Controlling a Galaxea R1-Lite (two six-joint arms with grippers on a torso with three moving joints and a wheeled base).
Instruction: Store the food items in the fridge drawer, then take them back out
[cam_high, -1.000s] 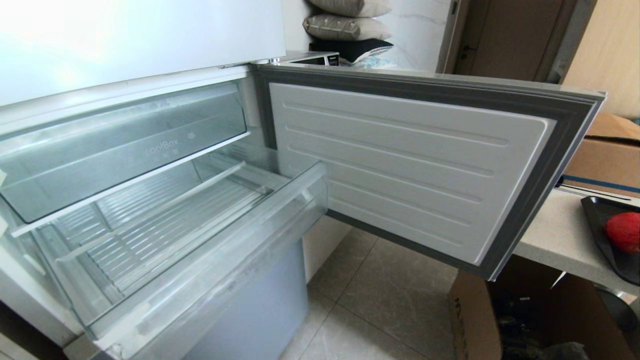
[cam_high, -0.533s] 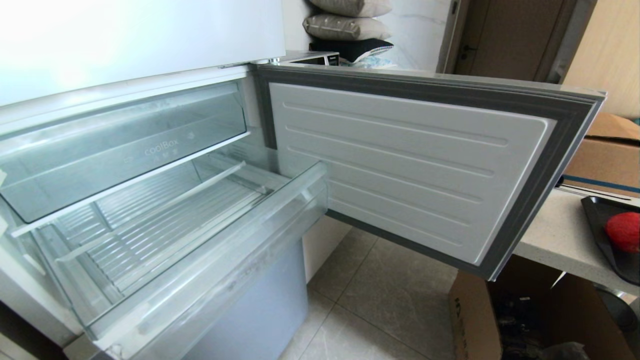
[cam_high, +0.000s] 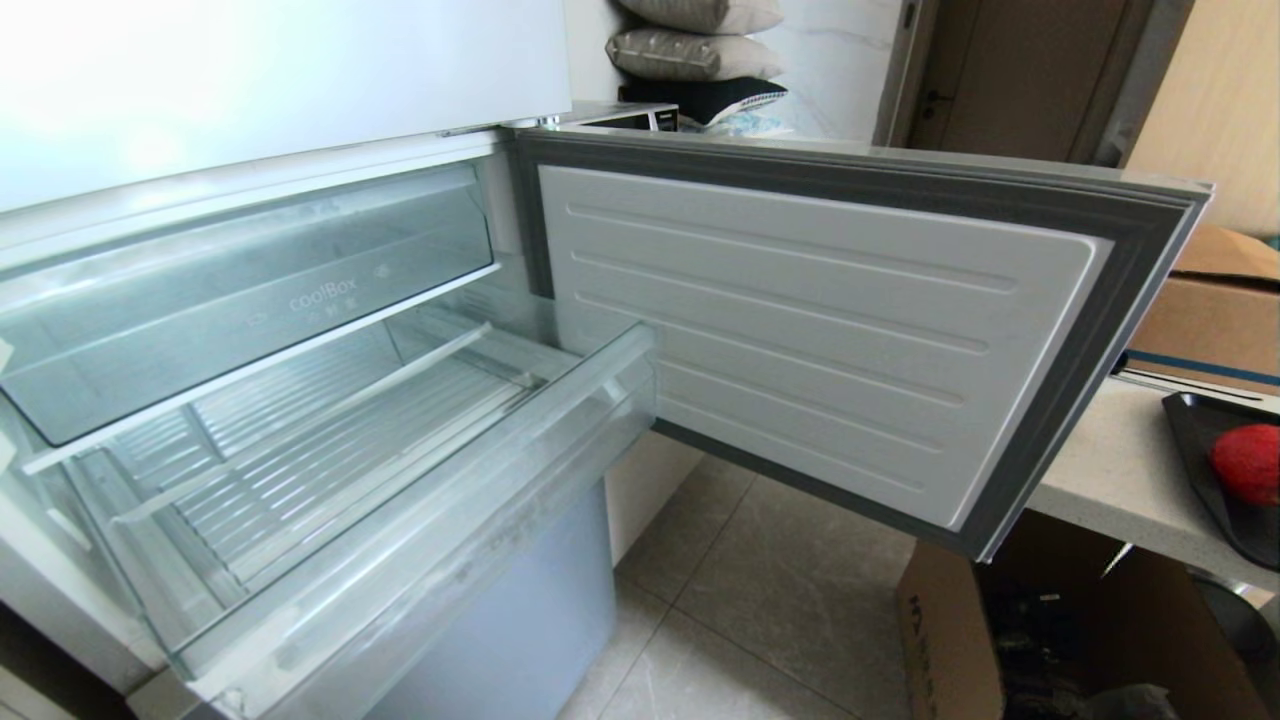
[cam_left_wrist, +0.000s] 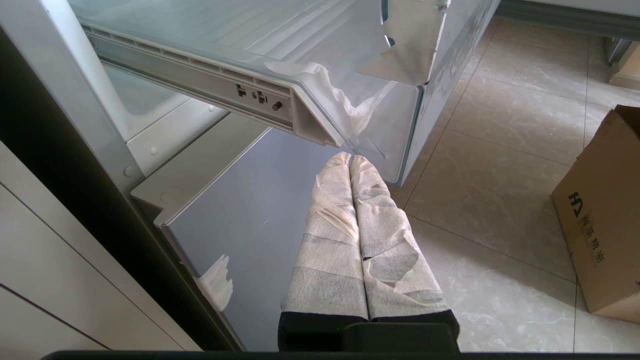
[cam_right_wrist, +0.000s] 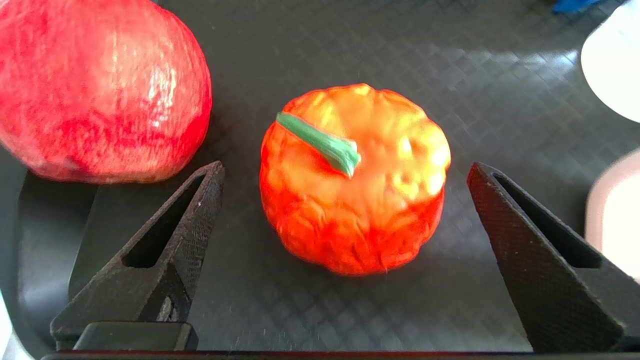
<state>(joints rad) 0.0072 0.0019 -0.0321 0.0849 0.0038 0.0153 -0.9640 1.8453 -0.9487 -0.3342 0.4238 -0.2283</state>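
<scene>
Fridge drawer (cam_high: 400, 470) pulled out and holding nothing, ribbed floor bare, under the clear bin printed coolBox (cam_high: 250, 300). Fridge door (cam_high: 820, 340) swung open to the right. Both food items lying on the black tray (cam_right_wrist: 300, 40) on the bench (cam_high: 1120, 470) at the right, well apart from the drawer. Right claw (cam_right_wrist: 345, 200) spread wide and empty above the tray, one finger on each side of the orange pumpkin-like fruit (cam_right_wrist: 352, 180), not touching it. Red apple (cam_right_wrist: 100, 90) just beside, near one finger. Left claw (cam_left_wrist: 357, 190) closed on nothing, wrapped fingers pressed together, parked low beside the drawer corner. By judgement, very early in the task: nothing stored so far. Left to do: grip the pumpkin, carry to the drawer, then the apple, then take both out again.
</scene>
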